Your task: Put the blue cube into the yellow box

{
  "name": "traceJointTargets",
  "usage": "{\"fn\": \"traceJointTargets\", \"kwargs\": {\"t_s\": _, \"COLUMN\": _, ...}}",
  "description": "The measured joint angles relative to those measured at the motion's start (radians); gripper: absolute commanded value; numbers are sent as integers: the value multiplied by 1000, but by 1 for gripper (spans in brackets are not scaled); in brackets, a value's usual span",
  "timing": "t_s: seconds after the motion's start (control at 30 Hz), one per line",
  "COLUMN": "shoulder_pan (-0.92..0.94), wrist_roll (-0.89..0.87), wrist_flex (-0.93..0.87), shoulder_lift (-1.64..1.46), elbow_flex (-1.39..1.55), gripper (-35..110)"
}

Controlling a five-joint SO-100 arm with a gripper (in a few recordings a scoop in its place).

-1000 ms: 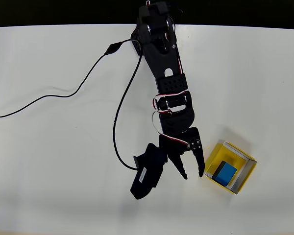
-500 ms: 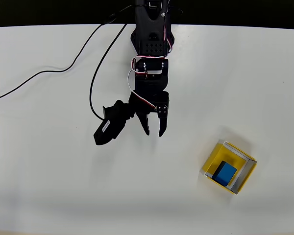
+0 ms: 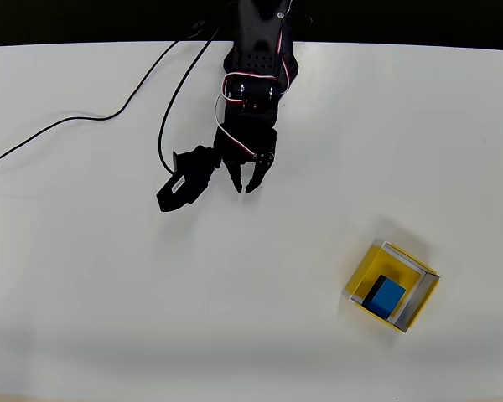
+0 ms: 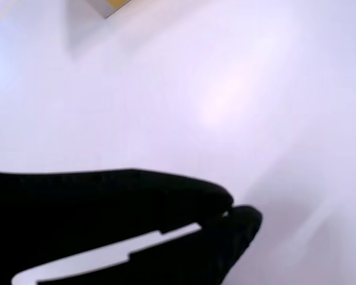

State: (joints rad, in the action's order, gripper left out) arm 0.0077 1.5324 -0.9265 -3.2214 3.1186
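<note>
While the arm [image 3: 256, 75] reaches in from the far edge of the tabletop [image 3: 84, 276] in the overhead view, its gripper [image 3: 245, 186] hangs over the upper middle of the white surface with its fingers nearly together and nothing between them; in the wrist view the dark fingertips [image 4: 237, 217] meet or almost meet. Beside the gripper on its left sits the black wrist camera [image 3: 183, 186]. The blue cube [image 3: 387, 294] lies inside the yellow box [image 3: 367, 270], toward the box's lower left wall, and the box stands turned at an angle near the lower right part of the tabletop, well apart from the gripper. A black cable [image 3: 92, 120] curls across the upper left of the tabletop from the arm to the left edge. Between gripper and box the surface is bare white, as are the lower left and the right side. A yellow corner of the box [image 4: 113, 5] peeks in at the top of the wrist view.
</note>
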Motion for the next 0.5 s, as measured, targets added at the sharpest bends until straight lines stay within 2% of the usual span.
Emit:
{"fn": "traceJointTargets", "kwargs": {"t_s": 0.33, "shoulder_pan": -34, "wrist_roll": 5, "wrist_flex": -311, "shoulder_lift": -95, "elbow_flex": 0, "gripper": 0}}
{"fn": "traceJointTargets", "kwargs": {"t_s": 0.5, "shoulder_pan": -46, "wrist_roll": -29, "wrist_flex": -408, "shoulder_lift": -95, "elbow_flex": 0, "gripper": 0}}
